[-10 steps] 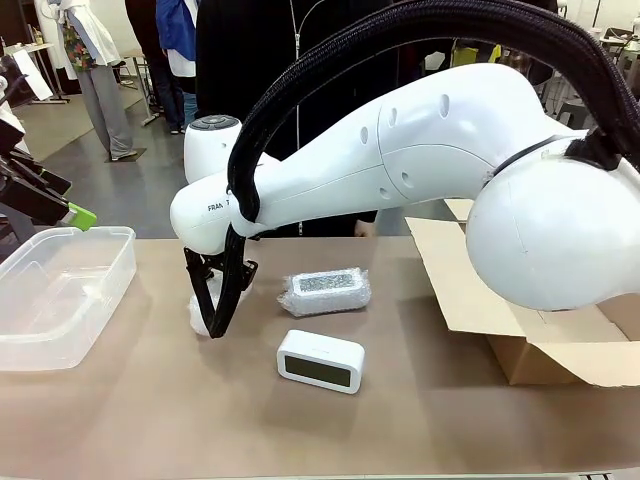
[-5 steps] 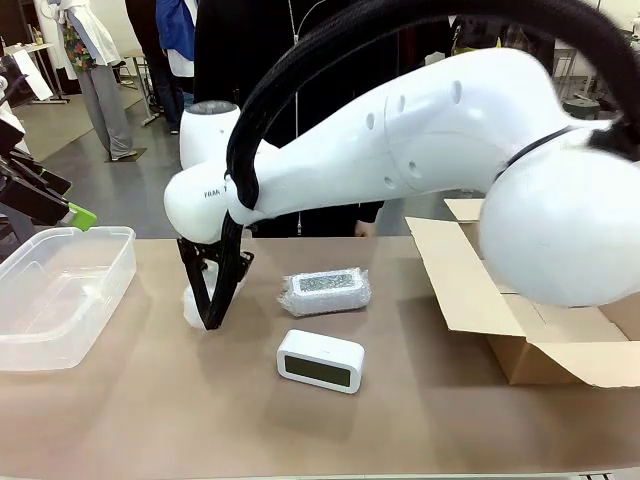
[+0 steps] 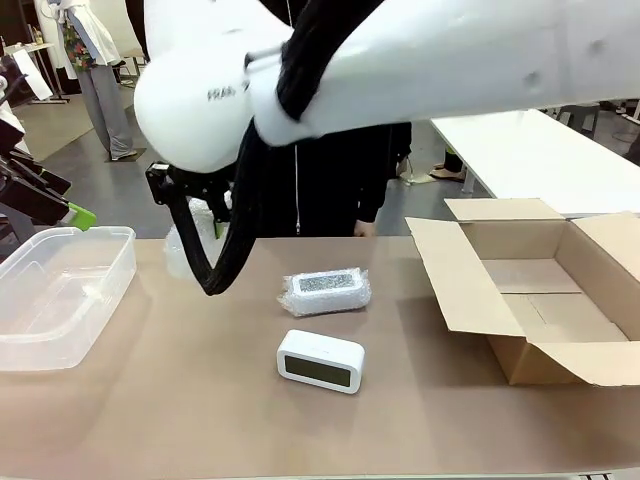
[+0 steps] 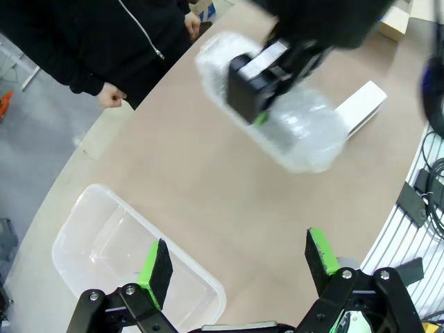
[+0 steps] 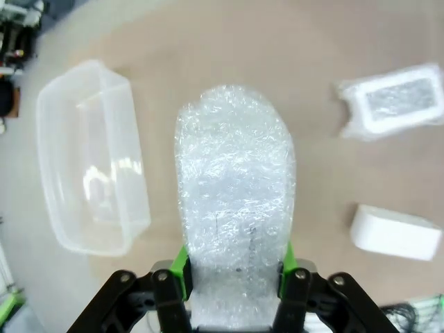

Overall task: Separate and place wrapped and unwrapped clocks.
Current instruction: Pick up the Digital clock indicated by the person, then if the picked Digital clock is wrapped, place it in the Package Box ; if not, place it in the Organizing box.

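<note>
oblong white bubble-wrapped bundle point(image 5: 234, 208)

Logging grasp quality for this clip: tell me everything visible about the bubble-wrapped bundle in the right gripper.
The bubble-wrapped bundle is an oblong package in cloudy white bubble wrap, rounded at the far end; its contents are hidden. The right gripper clamps one end between green pads, so it juts out along the fingers. It hangs above the tan table, apparently touching nothing else, near the clear plastic tub.
</note>
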Controlling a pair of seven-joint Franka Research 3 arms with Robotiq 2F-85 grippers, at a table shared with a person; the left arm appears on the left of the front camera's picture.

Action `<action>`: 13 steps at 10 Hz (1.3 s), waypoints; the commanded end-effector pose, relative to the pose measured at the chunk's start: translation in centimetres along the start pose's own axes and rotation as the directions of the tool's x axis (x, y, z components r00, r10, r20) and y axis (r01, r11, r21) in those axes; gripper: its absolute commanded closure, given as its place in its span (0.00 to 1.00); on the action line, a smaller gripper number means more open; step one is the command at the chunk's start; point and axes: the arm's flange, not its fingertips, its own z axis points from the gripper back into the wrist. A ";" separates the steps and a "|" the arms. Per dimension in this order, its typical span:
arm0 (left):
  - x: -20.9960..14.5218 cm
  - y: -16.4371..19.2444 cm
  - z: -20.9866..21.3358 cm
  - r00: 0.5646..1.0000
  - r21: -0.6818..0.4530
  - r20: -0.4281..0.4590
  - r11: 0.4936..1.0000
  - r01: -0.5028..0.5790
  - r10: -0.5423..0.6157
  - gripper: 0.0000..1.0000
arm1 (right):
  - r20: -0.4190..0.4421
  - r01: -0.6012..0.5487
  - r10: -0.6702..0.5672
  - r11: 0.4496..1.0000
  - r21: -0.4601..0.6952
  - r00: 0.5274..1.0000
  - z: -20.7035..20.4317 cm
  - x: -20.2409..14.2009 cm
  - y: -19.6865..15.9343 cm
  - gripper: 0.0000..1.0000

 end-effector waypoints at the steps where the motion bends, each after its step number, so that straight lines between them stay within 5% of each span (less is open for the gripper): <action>1: 0.0 0.1 0.0 1.000 -0.005 0.003 1.000 -0.001 0.001 0.00 | -0.028 -0.102 0.100 0.994 -0.049 0.995 1.8 -0.9 -3.7 0.90; 4: 0.0 0.1 0.0 1.000 -0.005 0.003 1.000 -0.001 0.001 0.00 | 0.042 -0.170 0.174 0.982 -0.081 0.984 6.2 -3.0 -6.4 0.90; 5: 0.0 0.1 0.0 1.000 -0.005 0.003 1.000 -0.001 0.001 0.00 | 0.048 -0.158 0.167 0.975 -0.153 0.985 4.6 -1.7 -6.1 0.90; 6: 0.0 0.1 0.0 1.000 -0.005 0.003 1.000 -0.001 0.001 0.00 | 0.022 -0.142 0.144 0.986 -0.087 0.989 5.4 -2.7 -4.5 0.90; 13: 0.0 0.1 0.0 1.000 -0.005 0.003 1.000 -0.001 0.001 0.00 | 0.022 -0.142 0.144 0.986 -0.087 0.989 5.4 -2.7 -4.5 0.90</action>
